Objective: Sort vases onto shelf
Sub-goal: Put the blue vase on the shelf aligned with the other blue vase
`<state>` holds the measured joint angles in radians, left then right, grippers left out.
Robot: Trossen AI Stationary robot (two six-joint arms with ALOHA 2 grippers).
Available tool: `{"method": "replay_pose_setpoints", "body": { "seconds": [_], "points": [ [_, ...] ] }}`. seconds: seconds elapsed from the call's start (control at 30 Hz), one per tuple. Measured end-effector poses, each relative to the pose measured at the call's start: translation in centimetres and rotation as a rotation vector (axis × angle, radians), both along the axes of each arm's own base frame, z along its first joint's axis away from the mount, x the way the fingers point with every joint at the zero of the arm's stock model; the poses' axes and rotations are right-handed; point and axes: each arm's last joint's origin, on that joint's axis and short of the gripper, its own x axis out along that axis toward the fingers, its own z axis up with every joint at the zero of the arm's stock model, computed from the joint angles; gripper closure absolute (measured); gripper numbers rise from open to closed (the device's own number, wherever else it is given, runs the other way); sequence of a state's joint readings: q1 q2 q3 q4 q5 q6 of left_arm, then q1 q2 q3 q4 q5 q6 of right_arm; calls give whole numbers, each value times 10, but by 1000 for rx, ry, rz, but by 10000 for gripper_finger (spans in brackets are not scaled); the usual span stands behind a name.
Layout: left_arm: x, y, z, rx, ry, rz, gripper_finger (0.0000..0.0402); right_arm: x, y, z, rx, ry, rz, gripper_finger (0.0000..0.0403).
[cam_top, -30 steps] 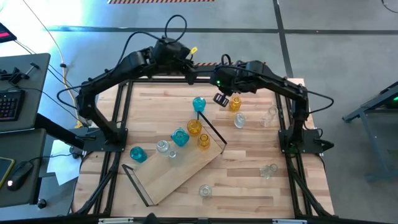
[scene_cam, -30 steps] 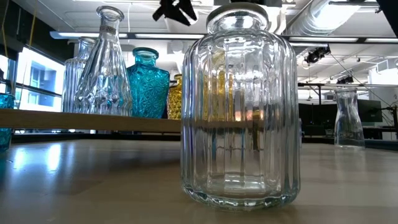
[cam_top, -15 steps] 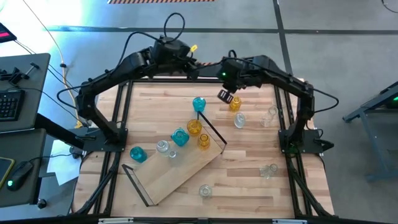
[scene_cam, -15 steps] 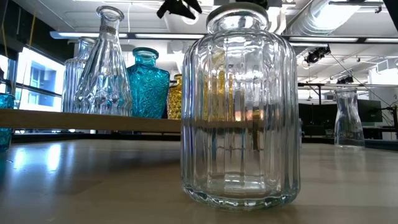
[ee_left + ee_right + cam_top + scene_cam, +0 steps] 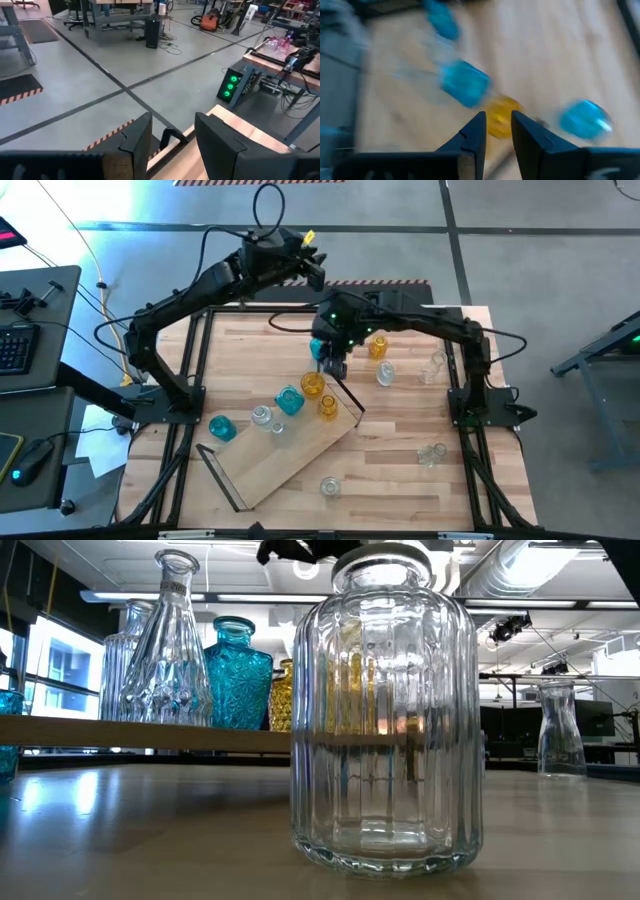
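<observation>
The shelf [image 5: 290, 455] lies slantwise on the table. On its far half stand two clear vases [image 5: 262, 417], a teal vase [image 5: 290, 401] and two amber vases [image 5: 312, 385]. Another teal vase [image 5: 319, 346] stands on the table by the shelf's far end. My right gripper [image 5: 333, 365] hangs above that end, open, with nothing between its fingers [image 5: 479, 135]; an amber vase [image 5: 501, 120] shows below them. My left gripper [image 5: 316, 272] is raised over the table's far edge, open and empty [image 5: 172, 120].
More vases stand on the table: a teal one [image 5: 220, 427] left of the shelf, an amber one [image 5: 378, 347] and clear ones [image 5: 385, 375] [image 5: 435, 365] at the far right, clear ones [image 5: 432, 452] [image 5: 330, 487] nearer. The shelf's black wire frame [image 5: 345, 392] rises beside the right gripper.
My right gripper has swung from near the amber vase at the far right toward the table's left and near side, sinking over the shelf's far end, and its wrist has turned. My left gripper has tipped upward toward level over the far edge.
</observation>
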<state>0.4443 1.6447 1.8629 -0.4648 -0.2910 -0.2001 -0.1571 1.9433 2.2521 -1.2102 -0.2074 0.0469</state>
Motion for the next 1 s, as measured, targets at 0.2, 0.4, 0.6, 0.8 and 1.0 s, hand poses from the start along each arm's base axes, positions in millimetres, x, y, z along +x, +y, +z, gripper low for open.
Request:
{"method": "replay_pose_setpoints", "body": {
  "seconds": [0.2,0.4,0.6,0.8,1.0],
  "points": [
    [-4,-1,-4,1,83,-10,261,11,1,-12,27,20,-7,330],
    [-32,0,-4,-28,225,63,261,-18,-2,9,-52,54,-117,330],
    [-70,-18,1,-79,375,154,261,-79,-19,57,-204,-24,-345,330],
    [-98,-53,10,-152,394,115,261,-130,-43,87,-324,-94,-484,330],
    [-115,-95,14,-240,380,40,261,-139,-73,83,-297,-76,-455,330]
  ]
}}
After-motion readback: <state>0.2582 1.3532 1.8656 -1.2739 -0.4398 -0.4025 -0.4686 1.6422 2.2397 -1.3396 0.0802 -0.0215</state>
